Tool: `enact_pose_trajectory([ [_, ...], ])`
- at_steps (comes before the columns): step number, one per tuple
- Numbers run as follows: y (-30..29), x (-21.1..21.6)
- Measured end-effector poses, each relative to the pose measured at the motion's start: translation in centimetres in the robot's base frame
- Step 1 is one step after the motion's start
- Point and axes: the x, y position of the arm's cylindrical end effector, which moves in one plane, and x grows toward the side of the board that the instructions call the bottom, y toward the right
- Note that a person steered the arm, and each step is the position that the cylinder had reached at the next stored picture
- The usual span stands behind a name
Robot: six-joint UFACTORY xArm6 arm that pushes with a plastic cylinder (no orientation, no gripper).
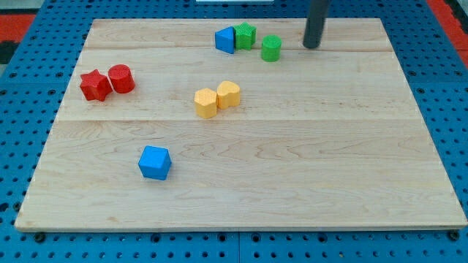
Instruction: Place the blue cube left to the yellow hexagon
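Note:
The blue cube (154,162) sits on the wooden board (307,168) at the lower left. Two yellow blocks touch near the middle: a hexagon-like one (206,103) on the left and another yellow block (229,94) on its right; I cannot tell their shapes apart for sure. My tip (312,46) rests near the view's top, right of centre, far from the blue cube and well up and right of the yellow blocks.
A blue triangular block (225,39), a green star (245,35) and a green cylinder (271,48) cluster at the top, left of my tip. A red star (94,85) and a red cylinder (121,78) sit at the left.

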Motion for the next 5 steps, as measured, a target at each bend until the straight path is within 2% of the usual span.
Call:
enact_pose_trajectory([
  [1,-8.1,-1.3],
  [2,-11.1,-1.0],
  [3,-0.3,7.3],
  [4,-1.3,20.8],
  [5,-9.1,28.7],
])
